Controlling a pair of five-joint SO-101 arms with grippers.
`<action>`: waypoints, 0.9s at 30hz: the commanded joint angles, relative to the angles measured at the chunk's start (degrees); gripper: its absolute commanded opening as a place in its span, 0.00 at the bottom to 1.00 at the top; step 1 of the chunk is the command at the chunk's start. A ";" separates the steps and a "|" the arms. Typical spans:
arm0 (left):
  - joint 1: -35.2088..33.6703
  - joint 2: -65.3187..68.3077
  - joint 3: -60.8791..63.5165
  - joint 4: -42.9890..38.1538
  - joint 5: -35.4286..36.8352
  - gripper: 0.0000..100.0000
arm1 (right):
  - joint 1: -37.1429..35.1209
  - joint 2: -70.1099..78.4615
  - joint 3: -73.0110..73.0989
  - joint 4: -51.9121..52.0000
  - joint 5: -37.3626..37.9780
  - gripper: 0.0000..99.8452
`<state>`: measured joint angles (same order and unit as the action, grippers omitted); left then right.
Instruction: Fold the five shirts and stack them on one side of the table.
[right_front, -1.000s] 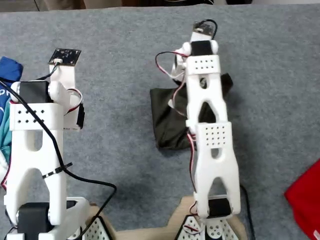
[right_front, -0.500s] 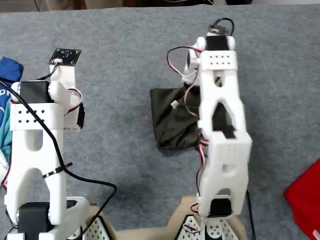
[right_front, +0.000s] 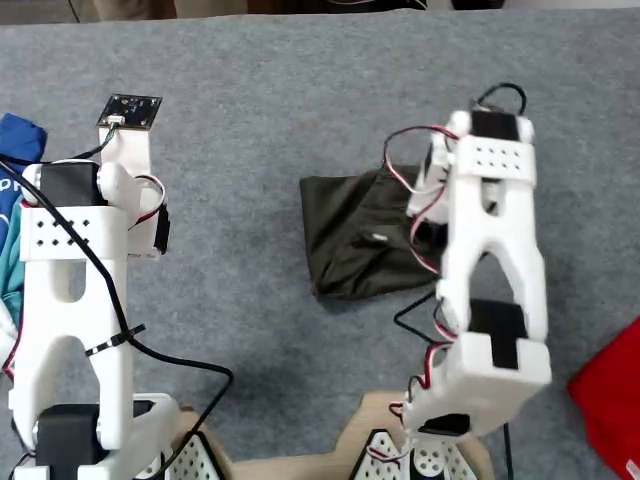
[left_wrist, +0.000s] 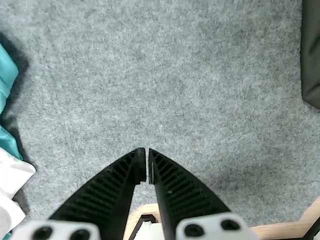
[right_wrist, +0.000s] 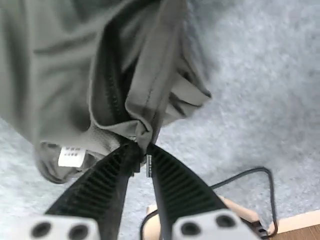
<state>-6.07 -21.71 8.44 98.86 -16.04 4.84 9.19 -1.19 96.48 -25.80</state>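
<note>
My right jaws pinch a bunched edge of the shirt (right_wrist: 55, 60); left jaws clenched, empty, over open tabletop (left_wrist: 175, 75).

Cloth covered or cropped around the dark shirt (right_front: 345, 240)

In the high view the right arm (right_front: 500, 280) lies over the dark shirt and hides its right part. Well to that shirt's right, a red shirt (right_front: 612, 400) is cut by the picture's edge. Well to its left, a blue and teal pile (right_front: 14, 138) sits partly behind the left arm (right_front: 75, 260) and runs off the edge. In the right wrist view the dark shirt's white label (right_wrist: 69, 156) carries print too small to read.
</note>
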 joint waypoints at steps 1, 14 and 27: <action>-0.53 -0.40 -0.35 -0.70 -0.53 0.03 | 3.38 -6.20 5.58 -2.73 2.64 0.01; -4.57 -0.40 -0.62 -0.70 -4.84 0.03 | 4.18 -18.33 10.95 -2.90 9.58 0.23; -7.91 -0.40 -0.26 -0.70 -4.84 0.03 | -11.82 11.91 -28.62 -3.43 0.09 0.16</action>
<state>-13.45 -21.71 8.44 98.86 -20.53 -4.48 8.92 -16.22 93.41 -22.11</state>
